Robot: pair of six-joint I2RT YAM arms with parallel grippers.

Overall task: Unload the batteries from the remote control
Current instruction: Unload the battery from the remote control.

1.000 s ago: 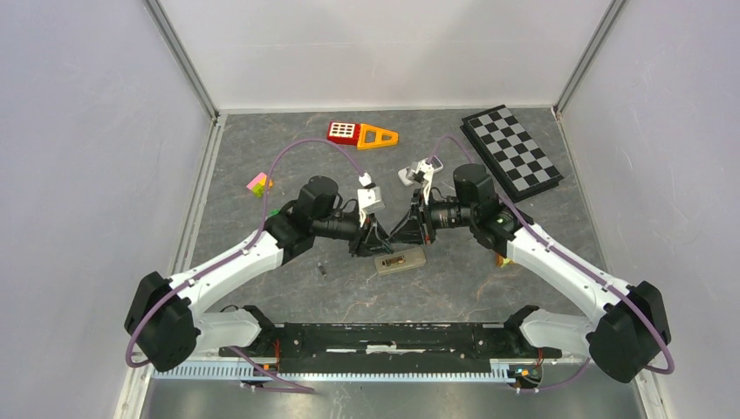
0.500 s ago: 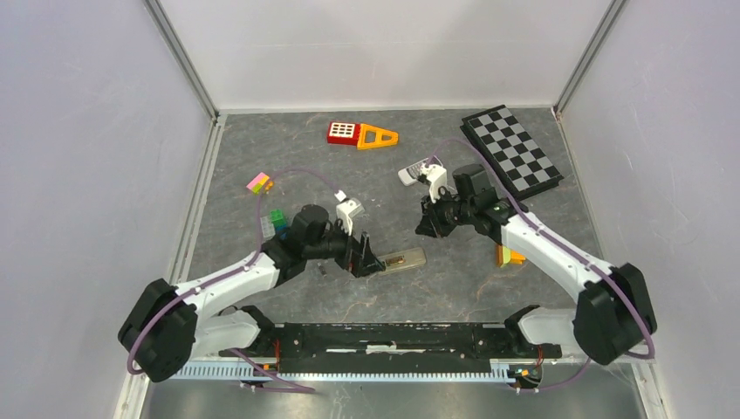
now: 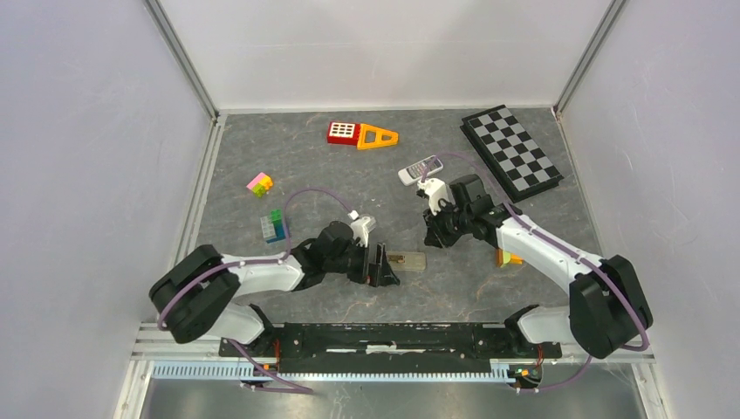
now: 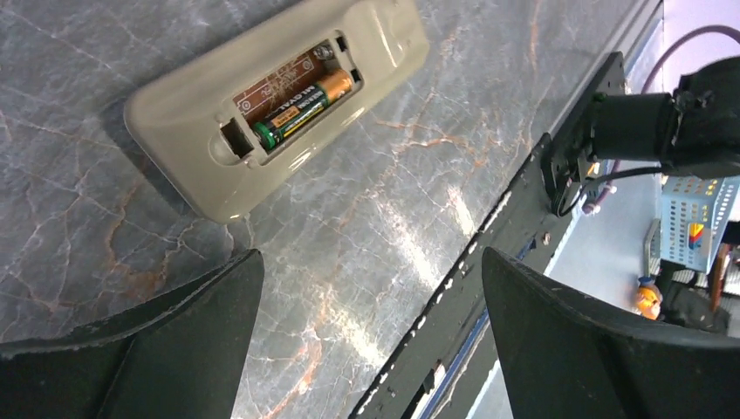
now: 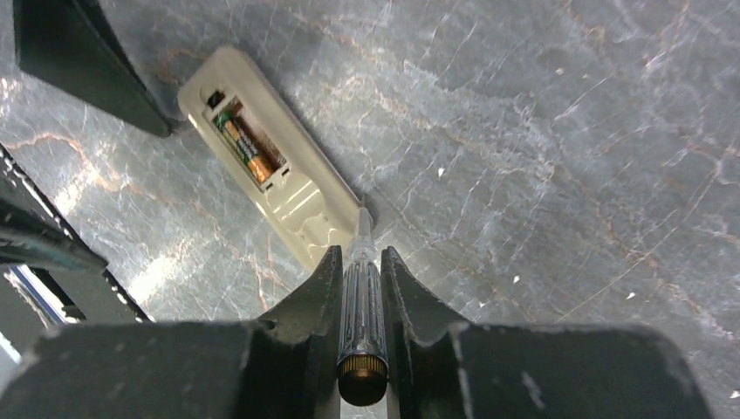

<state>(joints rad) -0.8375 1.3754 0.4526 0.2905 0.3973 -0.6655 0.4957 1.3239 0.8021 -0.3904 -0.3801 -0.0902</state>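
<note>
One battery (image 4: 301, 106) sits in the open bay of the remote control (image 3: 410, 261), toward 6 o'clock on the desk (image 3: 323, 166). The left tool (image 3: 381, 264) gapes wide at its 9 o'clock. The right tool (image 5: 359, 257) pinches a pen-like stick (image 5: 360, 305). Unbraced, the remote may skid under prying.

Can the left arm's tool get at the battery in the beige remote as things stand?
Probably yes: the left tool is open beside the remote, the compartment is uncovered and nothing lies over the battery. It sits recessed, so a pinch may be awkward.
</note>
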